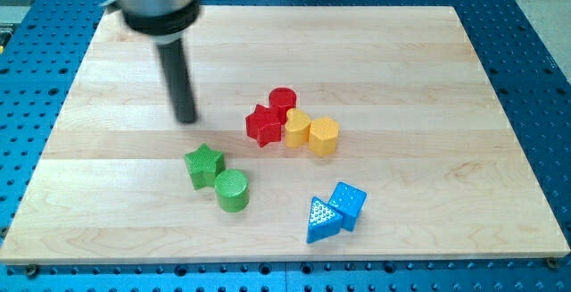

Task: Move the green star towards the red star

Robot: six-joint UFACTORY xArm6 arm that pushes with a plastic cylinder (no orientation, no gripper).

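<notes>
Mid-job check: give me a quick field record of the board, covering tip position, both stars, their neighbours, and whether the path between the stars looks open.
tip: my tip rests on the board, above and left of the green star, apart from it
green star: lower left of centre, touching the green cylinder
red star: up and right of the green star, against the red cylinder
yellow blocks: and, right of the red star
blue blocks: and, lower right
path: bare wood between the stars
</notes>
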